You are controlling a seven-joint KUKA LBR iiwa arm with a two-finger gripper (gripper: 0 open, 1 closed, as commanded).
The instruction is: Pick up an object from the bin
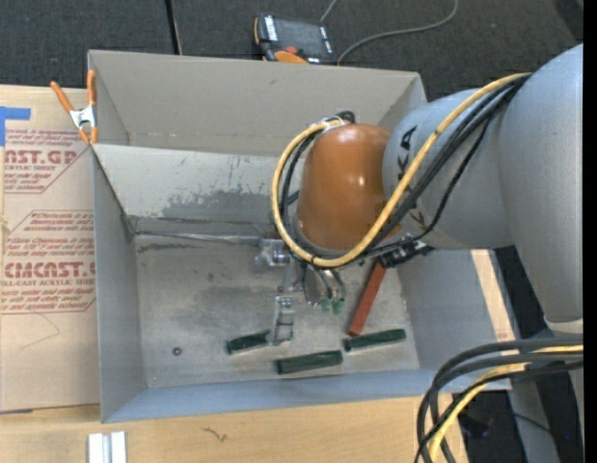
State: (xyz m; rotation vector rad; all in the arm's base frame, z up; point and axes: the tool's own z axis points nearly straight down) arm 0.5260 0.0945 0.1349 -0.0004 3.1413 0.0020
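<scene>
Low over the near middle of the bin floor, the gripper (282,333) is hanging with its tip down at the right end of a short dark green strip (246,343), which is lying flat and slightly slanted. Tip and strip end are appearing to meet, but I cannot tell whether they are touching. I also cannot tell whether the gripper is standing wide or narrow, since the viewing angle is hiding its opening. Nothing is showing as lifted off the floor. Just to the near right, a second dark green strip (309,362) is lying flat close to the near wall. Further right, a third green strip (375,339) is resting by the lower end of an orange-red stick (364,300), which is running away toward the far right under the arm. Above them, the orange cover (341,186) on the wrist is overhanging the middle of the grey bin (250,104). By my reading, the task is sitting at the grasp stage: the reach down is looking complete, while closing on a thing, lifting it and carrying it clear of the bin are all waiting to be done.
</scene>
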